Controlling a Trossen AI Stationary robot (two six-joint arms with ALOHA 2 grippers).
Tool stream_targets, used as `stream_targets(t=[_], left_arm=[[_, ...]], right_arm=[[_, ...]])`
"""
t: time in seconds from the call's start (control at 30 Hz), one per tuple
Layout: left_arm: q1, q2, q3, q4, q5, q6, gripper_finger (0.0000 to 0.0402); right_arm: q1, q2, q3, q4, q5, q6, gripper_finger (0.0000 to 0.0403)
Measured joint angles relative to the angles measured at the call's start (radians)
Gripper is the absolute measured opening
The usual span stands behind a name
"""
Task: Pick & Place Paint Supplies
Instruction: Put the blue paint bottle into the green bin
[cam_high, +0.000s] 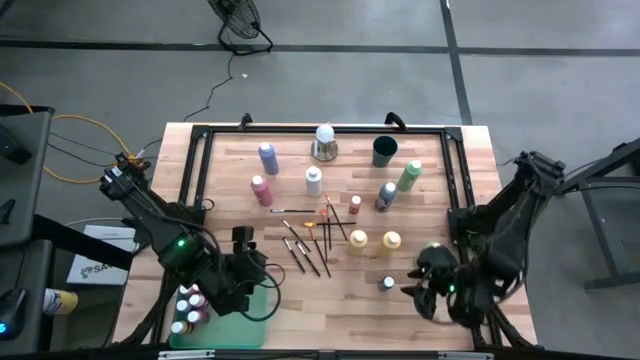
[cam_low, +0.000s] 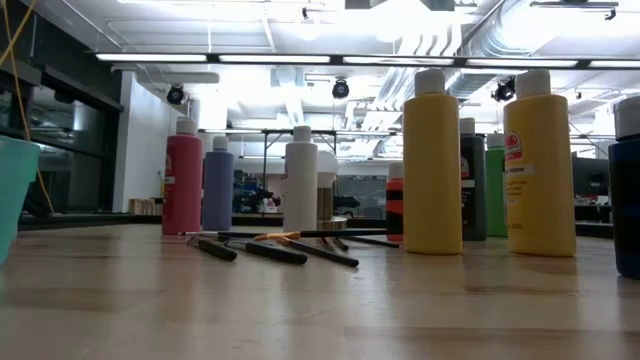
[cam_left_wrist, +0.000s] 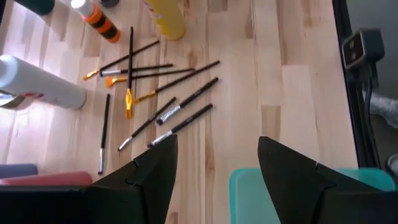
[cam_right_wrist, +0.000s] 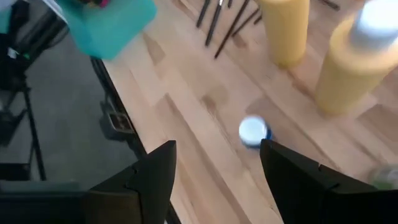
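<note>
Pale wood table (cam_high: 430, 215), black frame, grey concrete floor around; low view looks into a lit lab. Paint bottles (cam_high: 313, 181) stand mid-table, brushes (cam_high: 310, 240) scattered beside the two yellow bottles (cam_high: 373, 241). The high view shows bottles already in the teal bin (cam_high: 245, 305). Left gripper (cam_high: 250, 262) over the bin edge, fingers apart, empty. Right gripper (cam_high: 425, 285) fingers apart, empty, near a dark blue bottle (cam_right_wrist: 254, 132).
</note>
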Motion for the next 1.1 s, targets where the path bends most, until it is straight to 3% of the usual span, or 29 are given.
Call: stream_targets(t=[0.3,0.7,1.1], left_arm=[[0.006,0.000,0.000,0.018,0.003,0.000,0.0216],[0.005,0.000,0.000,0.024,0.004,-0.023,0.0216],[0.005,0.000,0.000,0.041,0.005,-0.038,0.0216]], right_arm=[[0.039,0.265,0.000,0.025,-0.127,0.070,0.0226],[0.027,0.542,0.000,0.099,0.022,0.159,0.0226],[-0.017,0.654,0.002,0.140,0.088,0.194,0.0226]])
